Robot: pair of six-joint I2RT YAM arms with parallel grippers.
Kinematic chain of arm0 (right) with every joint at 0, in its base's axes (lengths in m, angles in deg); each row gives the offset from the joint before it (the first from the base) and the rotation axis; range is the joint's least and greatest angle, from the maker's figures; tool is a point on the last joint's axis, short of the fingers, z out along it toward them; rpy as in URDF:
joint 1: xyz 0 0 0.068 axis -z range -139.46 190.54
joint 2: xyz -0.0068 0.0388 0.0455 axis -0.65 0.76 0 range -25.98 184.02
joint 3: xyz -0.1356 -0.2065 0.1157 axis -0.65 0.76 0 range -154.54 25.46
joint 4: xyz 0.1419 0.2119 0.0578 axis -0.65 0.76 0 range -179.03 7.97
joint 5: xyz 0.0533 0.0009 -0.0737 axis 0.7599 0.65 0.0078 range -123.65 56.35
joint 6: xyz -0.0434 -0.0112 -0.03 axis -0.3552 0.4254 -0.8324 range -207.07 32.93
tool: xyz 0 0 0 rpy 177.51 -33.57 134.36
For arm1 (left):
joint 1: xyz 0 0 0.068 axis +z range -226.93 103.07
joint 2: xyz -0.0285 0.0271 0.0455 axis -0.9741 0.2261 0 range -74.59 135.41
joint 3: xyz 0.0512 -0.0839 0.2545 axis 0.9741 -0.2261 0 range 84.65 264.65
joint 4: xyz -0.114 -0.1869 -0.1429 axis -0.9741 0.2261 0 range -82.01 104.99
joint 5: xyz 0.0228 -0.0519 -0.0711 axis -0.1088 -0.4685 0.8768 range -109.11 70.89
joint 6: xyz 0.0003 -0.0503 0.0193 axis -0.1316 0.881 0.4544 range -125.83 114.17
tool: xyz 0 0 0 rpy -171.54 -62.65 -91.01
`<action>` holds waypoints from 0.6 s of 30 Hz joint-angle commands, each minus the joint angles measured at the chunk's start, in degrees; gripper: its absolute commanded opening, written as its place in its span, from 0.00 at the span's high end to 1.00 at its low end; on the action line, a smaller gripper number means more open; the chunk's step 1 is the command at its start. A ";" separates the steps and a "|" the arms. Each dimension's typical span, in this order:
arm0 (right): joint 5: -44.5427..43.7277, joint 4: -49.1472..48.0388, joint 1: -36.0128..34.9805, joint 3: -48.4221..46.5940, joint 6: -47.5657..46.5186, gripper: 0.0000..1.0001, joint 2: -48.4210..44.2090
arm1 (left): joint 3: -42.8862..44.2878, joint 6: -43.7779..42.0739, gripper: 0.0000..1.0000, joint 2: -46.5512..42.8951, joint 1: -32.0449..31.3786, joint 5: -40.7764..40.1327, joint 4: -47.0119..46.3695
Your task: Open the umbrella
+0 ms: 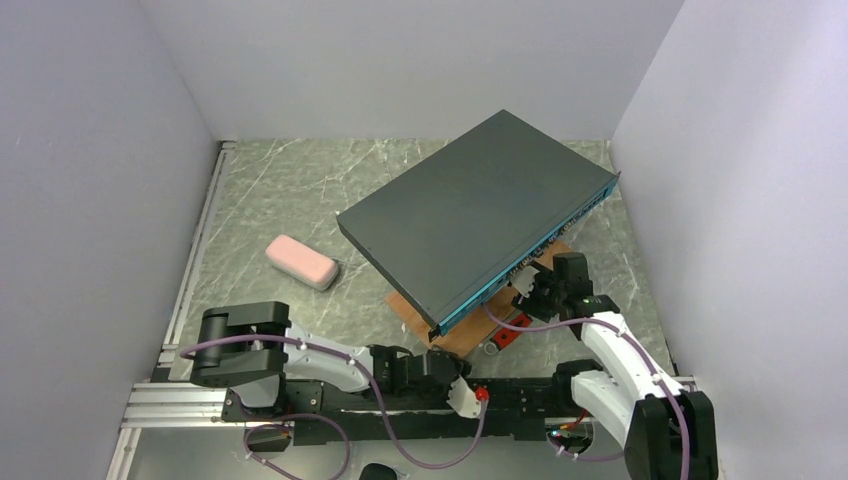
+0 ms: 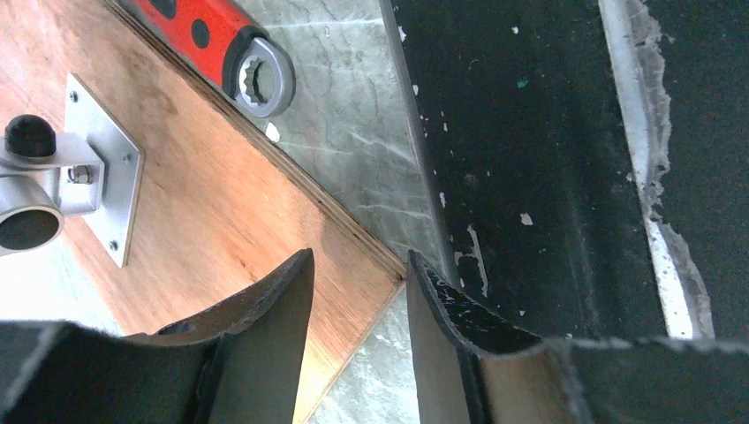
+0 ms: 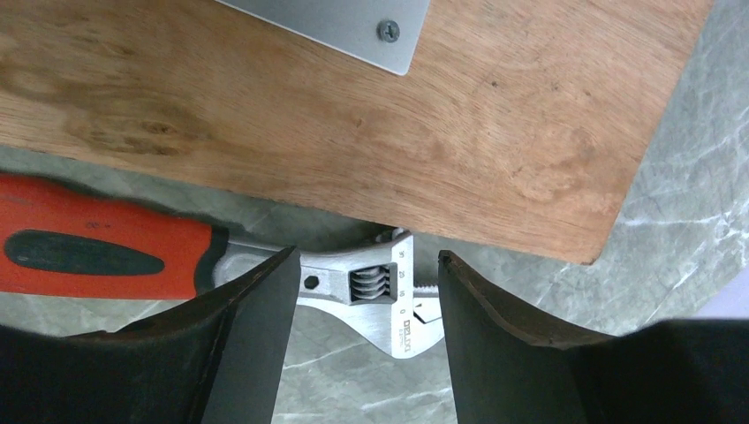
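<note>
The umbrella (image 1: 300, 262) is a short pinkish roll, collapsed, lying on the marble tabletop at the left, far from both grippers; it shows only in the top view. My left gripper (image 1: 452, 368) is low near the front edge, by the near corner of the wooden board. In its wrist view it (image 2: 358, 256) is open and empty over that corner. My right gripper (image 1: 527, 290) is at the board's right side. In its wrist view it (image 3: 366, 253) is open, its fingers either side of the wrench head.
A large dark flat box (image 1: 480, 215) lies tilted over a wooden board (image 1: 455, 335). A red-handled adjustable wrench (image 3: 371, 287) lies beside the board (image 3: 353, 115), also in the top view (image 1: 505, 337). A metal bracket (image 2: 93, 168) is screwed to the board. Grey walls enclose three sides.
</note>
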 commanded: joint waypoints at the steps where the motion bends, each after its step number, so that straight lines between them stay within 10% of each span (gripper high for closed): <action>1: 2.22 -0.31 -0.75 -3.22 1.49 0.40 -0.33 | -3.31 -7.20 0.53 2.99 10.32 -17.16 4.71; 18: 5.71 -0.55 -0.83 -4.76 1.28 0.43 3.68 | 1.95 -2.43 0.51 0.87 8.75 -17.22 12.53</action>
